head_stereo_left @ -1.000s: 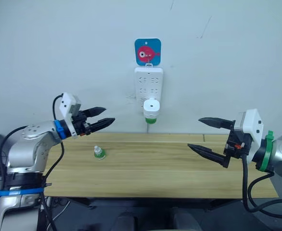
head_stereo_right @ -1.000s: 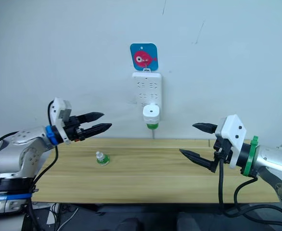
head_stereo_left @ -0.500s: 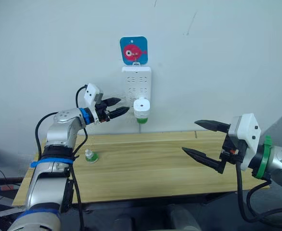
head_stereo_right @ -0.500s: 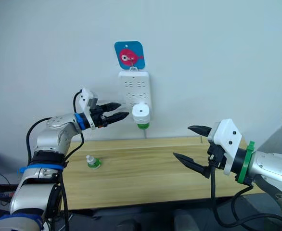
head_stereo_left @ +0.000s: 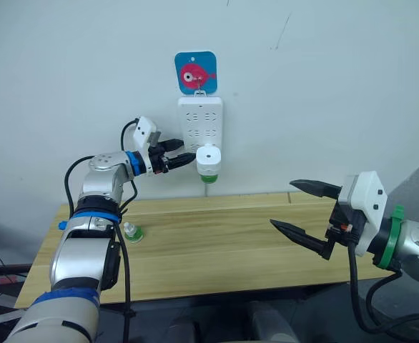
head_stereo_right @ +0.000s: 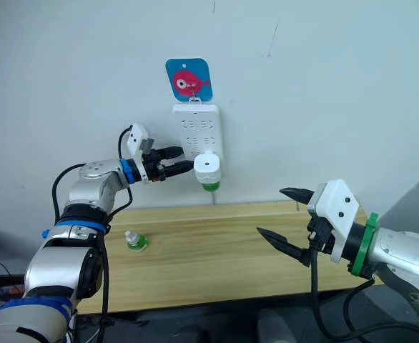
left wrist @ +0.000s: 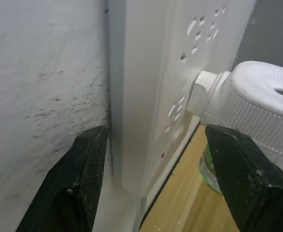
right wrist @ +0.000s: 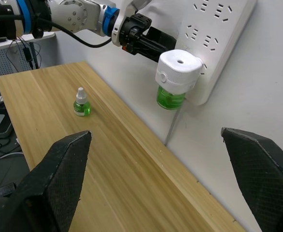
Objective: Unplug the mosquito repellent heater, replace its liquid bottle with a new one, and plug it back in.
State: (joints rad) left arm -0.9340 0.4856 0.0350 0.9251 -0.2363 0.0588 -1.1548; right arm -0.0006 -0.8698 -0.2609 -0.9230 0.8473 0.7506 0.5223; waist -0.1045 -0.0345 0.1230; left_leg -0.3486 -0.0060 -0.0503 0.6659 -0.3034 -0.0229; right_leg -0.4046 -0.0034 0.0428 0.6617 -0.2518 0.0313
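Heater [head_stereo_left: 208,158] plugged into power strip [head_stereo_left: 200,126]. My left gripper [head_stereo_left: 184,153] beside it, fingers open, empty. Right gripper [head_stereo_left: 304,211] open. Risk: fingers straddle strip, dragging it off wall.

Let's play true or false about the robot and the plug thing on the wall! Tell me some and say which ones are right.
1. The mosquito repellent heater is plugged into the white power strip on the wall. True.
2. The left tool is squeezing the heater. False: its fingers are open next to the strip's edge, beside the heater.
3. A small green bottle stands on the wooden table. True.
4. The right tool is holding the small bottle. False: it is open and empty, over the table's other side.
5. The picture above the strip shows a yellow star. False: it shows a pink fish on blue.
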